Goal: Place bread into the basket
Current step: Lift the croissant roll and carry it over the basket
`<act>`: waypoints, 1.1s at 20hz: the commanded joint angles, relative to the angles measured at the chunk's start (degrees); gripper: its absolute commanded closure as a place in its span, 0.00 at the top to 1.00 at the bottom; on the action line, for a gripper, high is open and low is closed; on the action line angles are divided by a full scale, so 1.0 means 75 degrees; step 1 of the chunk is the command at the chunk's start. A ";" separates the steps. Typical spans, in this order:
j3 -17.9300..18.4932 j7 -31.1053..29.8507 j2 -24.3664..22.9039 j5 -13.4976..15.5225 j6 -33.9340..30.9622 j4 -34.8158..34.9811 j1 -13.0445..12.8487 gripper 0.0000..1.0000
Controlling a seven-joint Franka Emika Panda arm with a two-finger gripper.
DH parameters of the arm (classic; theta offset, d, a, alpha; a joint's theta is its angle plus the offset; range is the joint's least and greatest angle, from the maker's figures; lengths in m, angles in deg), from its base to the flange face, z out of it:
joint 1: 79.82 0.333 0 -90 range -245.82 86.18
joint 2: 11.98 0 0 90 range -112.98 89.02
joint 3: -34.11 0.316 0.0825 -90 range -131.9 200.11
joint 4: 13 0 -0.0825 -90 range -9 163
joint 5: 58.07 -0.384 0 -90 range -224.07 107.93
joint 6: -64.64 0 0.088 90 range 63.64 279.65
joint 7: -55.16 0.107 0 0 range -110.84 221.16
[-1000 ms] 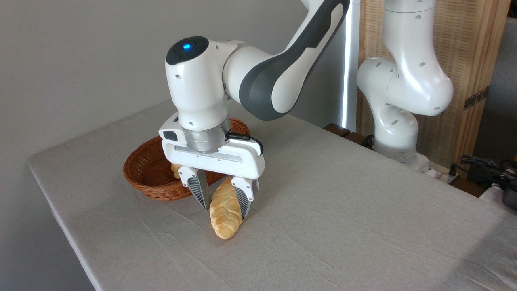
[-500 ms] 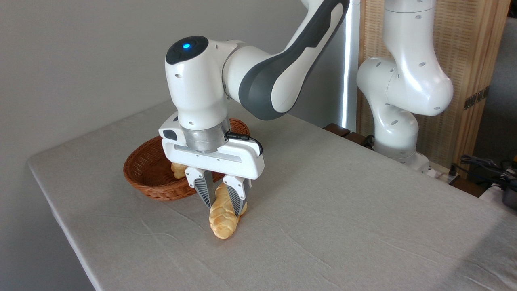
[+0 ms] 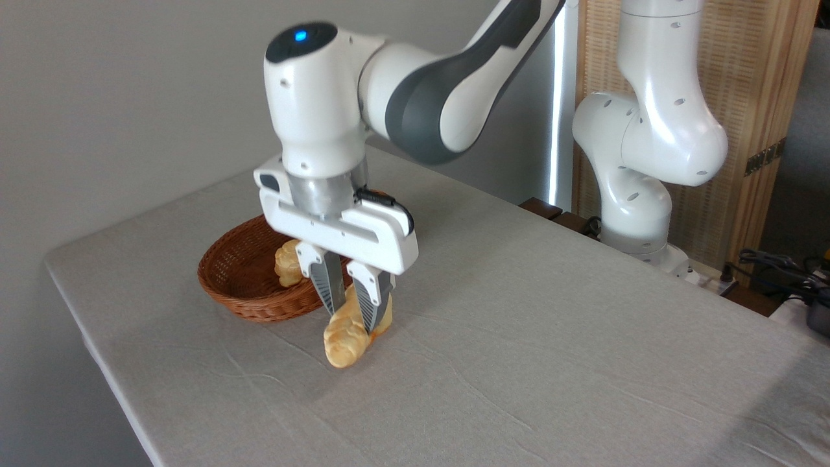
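Lifting clear of the tabletop (image 3: 551, 337), the bread (image 3: 343, 334) hangs slightly tilted, its front tip lower, just beside the basket (image 3: 227, 279) that sits toward the tabletop's far left corner. To finish well, the loaf should probably rise enough to clear the braided rim, travel over the basket's open part beside the bun (image 3: 287, 263) already inside, then be let go low. The hand (image 3: 350, 305) has its two ribbed fingers (image 3: 324, 292) drawn in close, pinching the loaf across its middle.
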 commanded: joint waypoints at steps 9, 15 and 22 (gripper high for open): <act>-0.1262 0.0452 -0.0265 0.0505 -0.0274 -0.0954 -0.0106 0.55; -0.2376 -0.0087 0.0191 0.0857 -0.0239 -0.0943 -0.0106 0.58; -0.2741 -0.0263 0.0508 0.0787 -0.0110 -0.0954 -0.0106 1.00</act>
